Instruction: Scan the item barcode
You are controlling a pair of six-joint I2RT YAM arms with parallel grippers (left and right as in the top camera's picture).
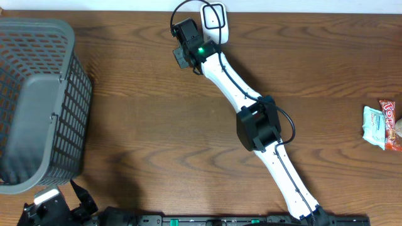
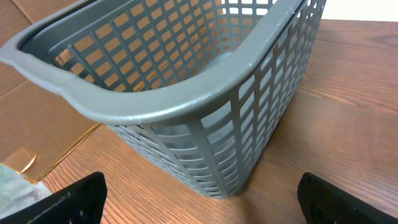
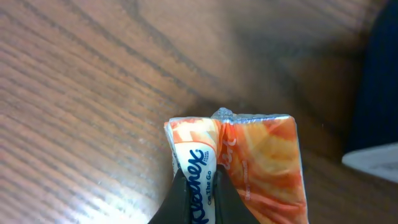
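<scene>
The right arm (image 1: 233,88) reaches from the counter's (image 1: 144,132) near edge to its far edge; the right end effector (image 1: 183,55) is clamped on a tissue pack (image 3: 255,162). The left end effector (image 2: 202,208), at the near-left corner, has its fingers spread wide.

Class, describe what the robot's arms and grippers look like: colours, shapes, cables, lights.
The right arm has white tubular links, boxy black joint housings, a looping black cable and a green light. The left gripper has flat black fingers.

right gripper (image 3: 198,190): clamped tight on Kleenex tissue pack (image 3: 264,162) | pack: orange and white, crimped seam at top, blue lettering between dark fingers (image 3: 177,202) | behind: brown wood-grain desk (image 3: 74,93), contact with pack unclear | frame right: blurred dark shape (image 3: 380,81), pale sliver (image 3: 373,163) beneath
</scene>
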